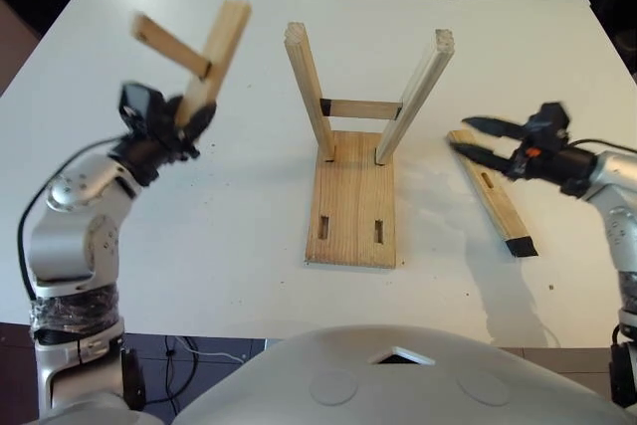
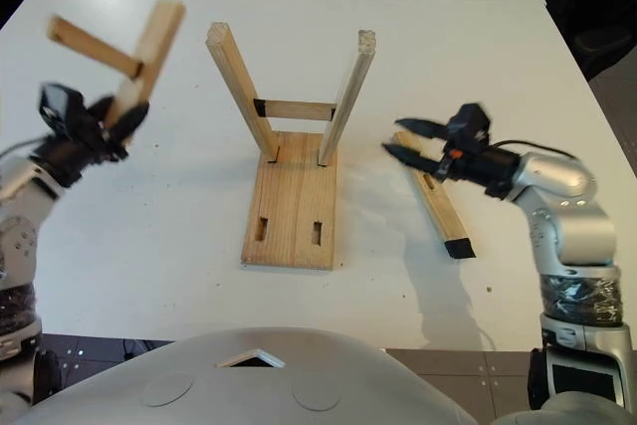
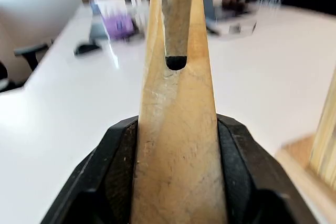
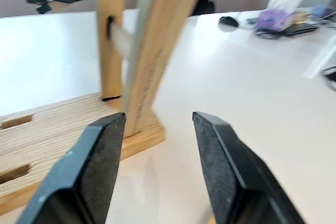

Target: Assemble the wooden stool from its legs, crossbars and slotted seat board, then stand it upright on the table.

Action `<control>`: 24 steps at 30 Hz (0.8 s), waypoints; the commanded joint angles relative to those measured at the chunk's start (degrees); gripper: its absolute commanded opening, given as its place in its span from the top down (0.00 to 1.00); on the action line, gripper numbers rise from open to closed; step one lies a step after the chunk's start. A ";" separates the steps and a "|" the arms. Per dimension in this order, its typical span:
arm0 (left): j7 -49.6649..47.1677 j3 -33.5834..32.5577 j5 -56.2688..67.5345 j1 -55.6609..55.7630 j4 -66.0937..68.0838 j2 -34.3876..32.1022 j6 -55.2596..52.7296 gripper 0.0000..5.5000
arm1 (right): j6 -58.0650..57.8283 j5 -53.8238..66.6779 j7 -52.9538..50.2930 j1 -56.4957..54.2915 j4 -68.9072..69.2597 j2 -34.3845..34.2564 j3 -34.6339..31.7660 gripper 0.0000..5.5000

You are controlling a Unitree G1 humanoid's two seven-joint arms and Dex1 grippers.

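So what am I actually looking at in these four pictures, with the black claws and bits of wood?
It is a humanoid robot building a wooden stool. The two wide pictures come from cameras on its head, looking down over its arms at a white table. The two close ones come from its wrists. Each arm ends in a two-fingered gripper. The left gripper is shut on a raised leg with a crossbar stuck in it. The right gripper is open, close to a loose leg lying on the table. In the middle lies the seat board, with two standing legs in its far slots, joined by a second crossbar; two near slots are empty.
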State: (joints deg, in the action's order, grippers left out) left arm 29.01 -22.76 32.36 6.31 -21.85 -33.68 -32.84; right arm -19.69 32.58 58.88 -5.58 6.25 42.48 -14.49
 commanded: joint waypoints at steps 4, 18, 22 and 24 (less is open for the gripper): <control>1.44 -9.42 42.26 7.32 -13.51 -3.95 -7.70 0.64 | -11.87 22.63 0.92 -3.88 12.80 0.43 -6.91 0.53; 7.19 13.14 47.12 8.32 -18.62 -3.62 -10.62 0.64 | -25.66 44.78 -5.93 -20.31 17.08 -2.51 4.05 0.38; 7.44 15.62 42.89 9.03 -17.62 -2.90 -9.77 0.64 | -25.25 42.38 -5.63 -21.30 17.75 -3.86 5.90 0.38; 7.55 16.52 40.72 9.23 -16.96 -2.69 -9.40 0.64 | -25.20 41.85 -5.51 -21.10 18.35 -4.30 6.45 0.38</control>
State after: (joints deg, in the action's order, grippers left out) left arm 36.35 -7.36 75.42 14.62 -39.54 -36.40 -42.91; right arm -44.90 75.51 53.22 -25.88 23.71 38.43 -8.76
